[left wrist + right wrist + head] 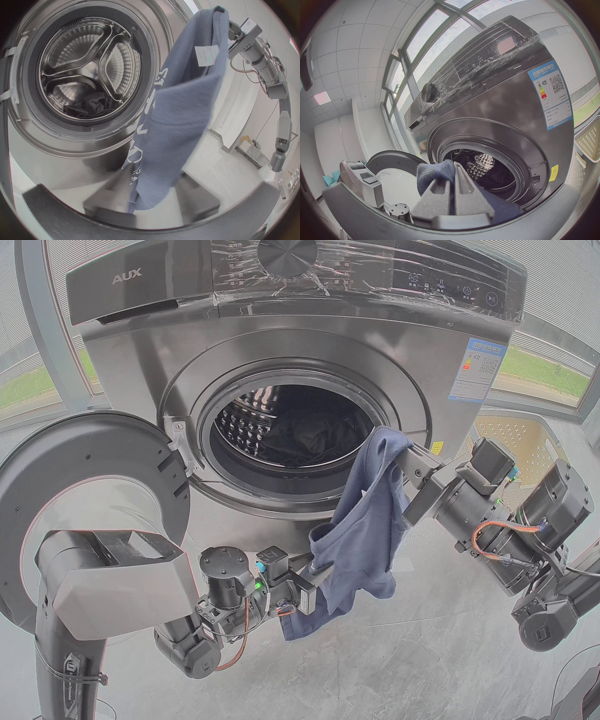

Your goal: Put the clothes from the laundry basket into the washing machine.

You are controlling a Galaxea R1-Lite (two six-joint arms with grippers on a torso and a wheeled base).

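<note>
Head view, read from the left: the washing machine (144, 365) stands with its door (94, 490) swung fully open to the left. Just beside the door, low in front of the machine, the left gripper (312, 580) is found with its jaws spread. The lower part of the blue shirt (365, 521) hangs between them and is not seen to be clamped. In the drum (250, 421) behind, a dark garment (312, 434) is already lying. The shirt is suspended outside the opening, at its right edge, and most of the cloth hangs below the rim towards the floor (406, 665). Its top corner is pinched in the clenched right gripper (400, 455). In the right wrist view a tuft of blue cloth is seen above the closed fingertips (465, 187). A perforated basket (519, 440) is partly visible behind the right arm.

The following faults are to be expected:
- If the top corner is let go at this position, the shirt is likely to drop to the floor, since nothing lies under it.
- If only the top is carried inward, the trailing hem may be dragged over the rim and left hanging out.
- As the lower cloth is not secured, it may slip off the left gripper when lifted.
- The left arm may strike the door, which lies close by.
</note>
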